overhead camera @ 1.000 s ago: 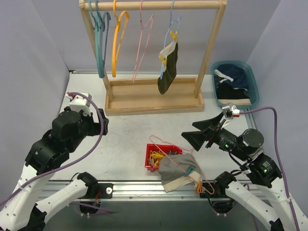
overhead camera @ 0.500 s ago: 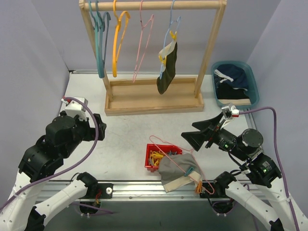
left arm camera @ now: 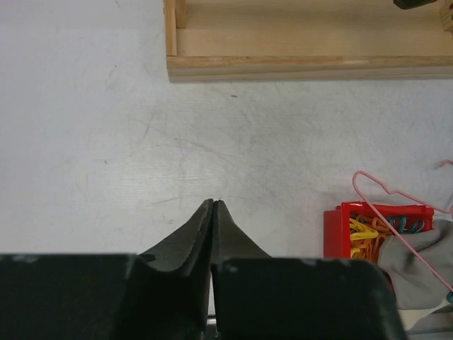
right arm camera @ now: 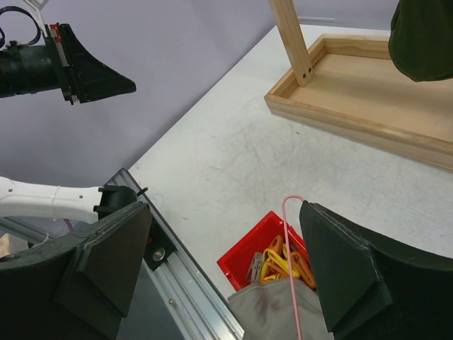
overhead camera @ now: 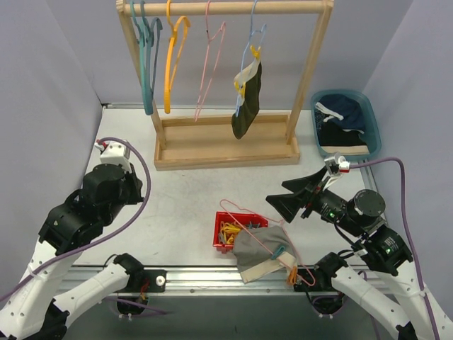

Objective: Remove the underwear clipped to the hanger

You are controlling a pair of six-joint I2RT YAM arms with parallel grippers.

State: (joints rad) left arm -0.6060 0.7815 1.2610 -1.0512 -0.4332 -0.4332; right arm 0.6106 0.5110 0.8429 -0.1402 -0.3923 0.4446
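Up front grey underwear (overhead camera: pixel 255 255) lies on the tabletop (overhead camera: pixel 191 191), the left end effector (left arm camera: pixel 213 209) is shut, the right end effector (right arm camera: pixel 221 212) wide open, both empty, and far back dark underwear (overhead camera: pixel 246 106) hangs clipped, not yet taken off.

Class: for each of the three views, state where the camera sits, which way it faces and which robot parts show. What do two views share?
Top: above and behind the arms, looking down over the table at the rack; both arms show.
Left wrist: on the left arm, facing the rack's base; shut left gripper shows.
Right wrist: on the right arm, facing left across the table; open right gripper shows.
Shared: both wrist views catch the red tray.
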